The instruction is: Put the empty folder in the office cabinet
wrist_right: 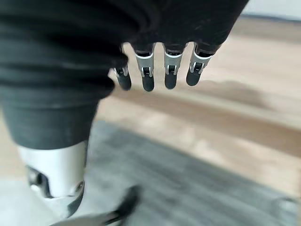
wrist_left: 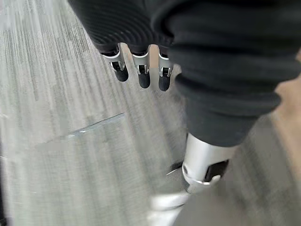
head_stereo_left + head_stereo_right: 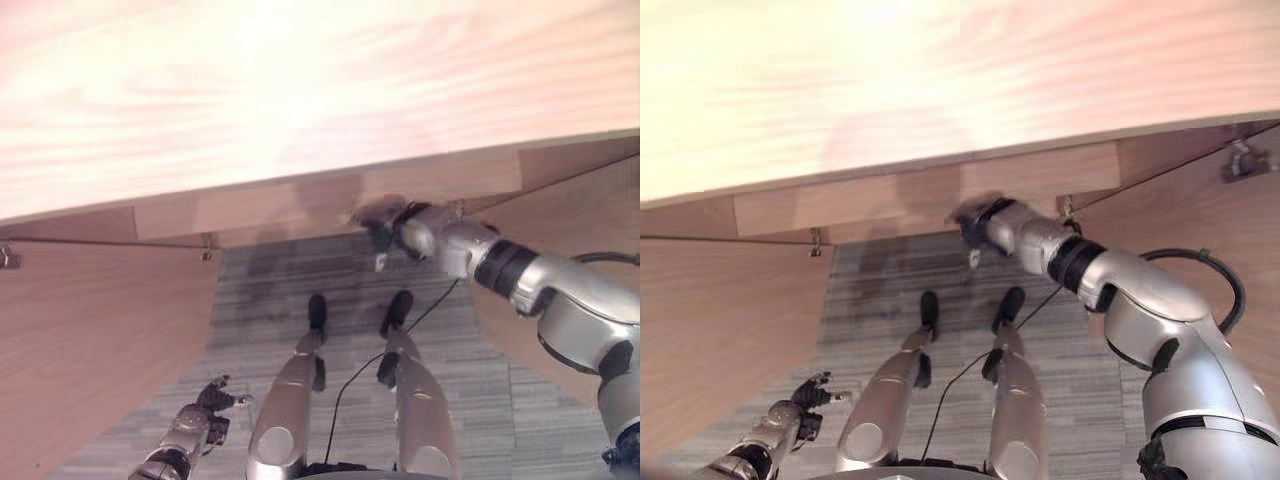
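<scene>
The office cabinet has a light wood top (image 3: 300, 90) that I look down on, with a narrow front strip (image 3: 300, 205) under its edge. My right hand (image 3: 400, 225) reaches in from the right and hangs just in front of that strip, near its middle. In the right wrist view its fingers (image 1: 148, 77) are straight and relaxed with nothing in them, wood panels beyond. My left hand (image 3: 205, 405) hangs low at the lower left over the carpet, its fingers (image 2: 143, 75) relaxed and empty.
Two wood cabinet doors stand swung out towards me, the left door (image 3: 90, 340) and the right door (image 3: 570, 215), with metal hinges (image 3: 207, 245) at the frame. Grey striped carpet (image 3: 280, 290) lies between them. A thin pale streak (image 2: 94, 125) crosses the carpet.
</scene>
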Available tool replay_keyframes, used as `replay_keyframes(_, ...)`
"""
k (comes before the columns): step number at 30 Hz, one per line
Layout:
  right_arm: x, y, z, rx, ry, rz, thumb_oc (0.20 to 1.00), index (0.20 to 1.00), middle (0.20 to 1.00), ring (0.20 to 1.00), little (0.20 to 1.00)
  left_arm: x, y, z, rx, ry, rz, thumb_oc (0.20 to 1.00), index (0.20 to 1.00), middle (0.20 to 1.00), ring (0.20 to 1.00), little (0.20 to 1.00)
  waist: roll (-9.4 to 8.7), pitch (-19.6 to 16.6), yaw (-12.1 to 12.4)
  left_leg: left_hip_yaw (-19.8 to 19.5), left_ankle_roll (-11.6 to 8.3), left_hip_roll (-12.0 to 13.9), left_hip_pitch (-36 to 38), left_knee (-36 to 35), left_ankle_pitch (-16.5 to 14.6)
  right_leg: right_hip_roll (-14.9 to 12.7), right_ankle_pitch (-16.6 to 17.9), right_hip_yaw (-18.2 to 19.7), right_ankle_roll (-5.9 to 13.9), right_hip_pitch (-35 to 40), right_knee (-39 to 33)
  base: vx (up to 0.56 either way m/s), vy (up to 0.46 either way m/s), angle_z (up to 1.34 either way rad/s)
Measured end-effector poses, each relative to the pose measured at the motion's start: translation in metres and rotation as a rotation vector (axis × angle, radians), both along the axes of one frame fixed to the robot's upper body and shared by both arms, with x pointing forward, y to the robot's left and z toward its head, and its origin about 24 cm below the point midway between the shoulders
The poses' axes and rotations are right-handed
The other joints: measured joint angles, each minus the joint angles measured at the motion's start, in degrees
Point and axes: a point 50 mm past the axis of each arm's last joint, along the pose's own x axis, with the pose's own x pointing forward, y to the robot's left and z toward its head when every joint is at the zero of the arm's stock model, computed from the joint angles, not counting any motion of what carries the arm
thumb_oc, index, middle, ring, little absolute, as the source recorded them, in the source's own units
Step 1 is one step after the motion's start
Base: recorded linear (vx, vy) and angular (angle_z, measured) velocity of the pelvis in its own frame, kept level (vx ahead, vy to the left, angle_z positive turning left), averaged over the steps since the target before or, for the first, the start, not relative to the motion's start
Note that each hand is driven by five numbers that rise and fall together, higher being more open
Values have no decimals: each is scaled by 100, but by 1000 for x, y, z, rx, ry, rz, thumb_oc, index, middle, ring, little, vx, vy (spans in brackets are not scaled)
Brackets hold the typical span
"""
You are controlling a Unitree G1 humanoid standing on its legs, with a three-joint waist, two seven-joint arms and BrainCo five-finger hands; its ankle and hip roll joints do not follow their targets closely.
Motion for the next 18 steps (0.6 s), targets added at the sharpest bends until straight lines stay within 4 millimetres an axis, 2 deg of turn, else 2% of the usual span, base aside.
replay_keyframes(2, -1, 2, -1, -31, -1, 12, 1000, 1000, 1000, 1000, 1000, -2, 0, -1, -6, 5, 9, 1000, 1000, 1000, 1000, 1000, 1, -278, -53, 39, -94, 97, 167, -53, -68, 133, -55, -4, 17, 148, -75, 46, -156, -17)
replay_keyframes(5, -5, 8, 2, -14, 0, 44, 1000, 1000, 1000, 1000, 1000, -9, 4, -3, 3, 37, 17, 1000, 1000, 1000, 1000, 1000, -152, -422, -70, 152, -135, 211, 488, -52, -94, 233, -67, 36, -7, 435, -113, 62, -149, -22)
replay_keyframes(6, -8, 12, 6, 49, 5, 53, 1000, 1000, 1000, 1000, 1000, -19, 7, -6, 0, 67, 31, 1000, 1000, 1000, 1000, 1000, -267, -556, -102, 202, -235, 311, 692, -53, -169, 338, -164, 45, -4, 648, -206, 128, -280, -28)
replay_keyframes(8, -13, 13, 14, 121, 8, 67, 1000, 1000, 1000, 1000, 1000, -27, 12, -8, 2, 93, 66, 1000, 1000, 1000, 1000, 1000, -386, -691, -115, 268, -326, 450, 816, 23, -230, 450, -244, 41, -20, 739, -105, 59, -195, -23)
replay_keyframes(9, -19, 13, 21, 201, 25, 78, 1000, 1000, 1000, 1000, 1000, -33, 16, -9, 4, 109, 89, 1000, 1000, 1000, 1000, 1000, -462, -740, -74, 264, -368, 499, 876, 119, -283, 474, -363, 52, -88, 769, 30, 12, -108, -20)
replay_keyframes(10, -23, 14, 28, 317, 53, 80, 1000, 1000, 1000, 1000, 1000, -48, 19, -12, 12, 151, 93, 1000, 1000, 1000, 1000, 1000, -579, -867, -156, 324, -411, 631, 945, 350, -394, 571, -515, 99, -257, 847, 163, 19, -168, -18)
replay_keyframes(12, -21, 7, 26, 394, 87, 31, 1000, 1000, 1000, 1000, 1000, -53, 16, -14, 3, 173, 78, 1000, 1000, 1000, 1000, 1000, -632, -908, -199, 398, -417, 730, 944, 630, -465, 662, -596, 115, -370, 879, 267, 24, -60, -17)
replay_keyframes(13, -21, -3, 22, 471, 116, -13, 1000, 1000, 1000, 1000, 1000, -58, 14, -17, 1, 191, 72, 1000, 1000, 1000, 1000, 1000, -588, -945, -164, 415, -467, 809, 945, 784, -564, 669, -687, 100, -392, 903, 388, 75, 17, -9)
replay_keyframes(14, -22, -13, 15, 536, 145, -68, 1000, 1000, 1000, 1000, 1000, -59, 12, -18, -2, 198, 70, 1000, 1000, 1000, 1000, 1000, -619, -953, -169, 405, -456, 836, 881, 1074, -579, 652, -748, 103, -459, 932, 475, 140, 58, -12)
replay_keyframes(15, -25, -30, -7, 603, 192, -162, 1000, 1000, 1000, 1000, 1000, -66, 8, -21, -11, 217, 62, 1000, 1000, 1000, 1000, 1000, -664, -1069, -189, 408, -417, 799, 956, 1263, -679, 630, -779, 171, -449, 1008, 440, 109, 63, -19)
replay_keyframes(17, -38, -61, -43, 707, 260, -331, 1000, 1000, 1000, 1000, 1000, -80, 2, -25, -25, 247, 71, 1000, 1000, 1000, 1000, 1000, -653, -1263, -193, 379, -88, 602, 1123, 1837, -1132, 579, -775, 254, -443, 1161, 380, 68, 68, -34)
replay_keyframes(18, -50, -83, -71, 687, 296, -444, 1000, 1000, 1000, 1000, 1000, -96, 0, -29, -32, 287, 72, 1000, 1000, 1000, 1000, 1000, -536, -1436, -361, 379, 27, 512, 1371, 1547, -1257, 636, -719, 260, -361, 1256, 241, 47, 113, -39)
